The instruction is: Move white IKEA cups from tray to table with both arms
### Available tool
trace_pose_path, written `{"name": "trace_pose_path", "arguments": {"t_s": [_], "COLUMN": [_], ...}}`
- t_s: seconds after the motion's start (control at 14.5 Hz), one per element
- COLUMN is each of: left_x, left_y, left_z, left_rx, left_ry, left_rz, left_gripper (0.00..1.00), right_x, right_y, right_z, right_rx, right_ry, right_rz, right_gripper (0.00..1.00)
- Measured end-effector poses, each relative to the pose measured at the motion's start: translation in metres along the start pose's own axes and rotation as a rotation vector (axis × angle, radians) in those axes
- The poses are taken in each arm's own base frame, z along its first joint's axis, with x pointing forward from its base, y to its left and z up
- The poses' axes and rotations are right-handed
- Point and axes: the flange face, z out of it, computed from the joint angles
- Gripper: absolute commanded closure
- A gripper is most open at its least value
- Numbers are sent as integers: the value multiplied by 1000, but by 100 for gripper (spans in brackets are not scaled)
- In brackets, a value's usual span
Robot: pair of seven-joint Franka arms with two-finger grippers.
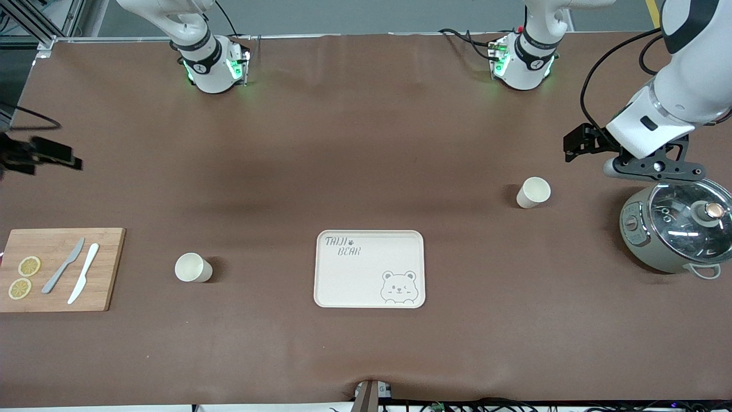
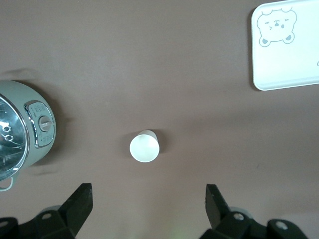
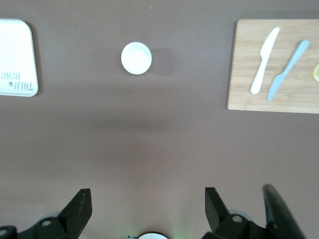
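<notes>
Two white IKEA cups stand upright on the brown table. One cup [image 1: 533, 192] is toward the left arm's end; it shows in the left wrist view [image 2: 144, 148]. The other cup [image 1: 193, 267] is toward the right arm's end; it shows in the right wrist view [image 3: 136, 58]. My left gripper [image 1: 577, 144] [image 2: 147, 194] is open and empty, up in the air over the table between that cup and the pot. My right gripper [image 1: 40, 154] [image 3: 148, 195] is open and empty, up over the table's edge at the right arm's end.
A cream bear tray [image 1: 369, 269] [image 2: 289, 45] [image 3: 17, 57] lies between the cups, nearer the front camera. A grey-green pot with glass lid [image 1: 675, 229] [image 2: 25, 129] stands at the left arm's end. A wooden board [image 1: 60, 269] [image 3: 271, 64] holds two knives and lemon slices.
</notes>
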Motion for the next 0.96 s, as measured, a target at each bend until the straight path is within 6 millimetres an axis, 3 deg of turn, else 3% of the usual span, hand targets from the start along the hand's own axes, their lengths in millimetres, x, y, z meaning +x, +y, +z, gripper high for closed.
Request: {"name": "trace_pose_path", "arguments": {"t_s": [0.21,0.28,0.48,0.62,0.96], "left_x": [0,0,0,-1,-1], "left_y": [-3,-3,-4,-5,-6], "left_z": [-6,-9,-19,-23,-24], "left_rx": [-1,-1,-2,-2,-2], "left_ry": [13,21,43,49,51], "left_rz": [-6,-6,-8,-9,-10], "left_gripper": [0,0,0,0,0], "right_x": [-27,-28,-21,-19,-27], "right_y": [10,10,11,7,-4], "right_z": [-29,-24,17,30,9], "right_rx": [-10,-19,-23,-23,-103], "right_ry": [72,90,105,94,126], "right_rz": [19,18,17,8,-23], "right_gripper": [0,0,0,0,0]}}
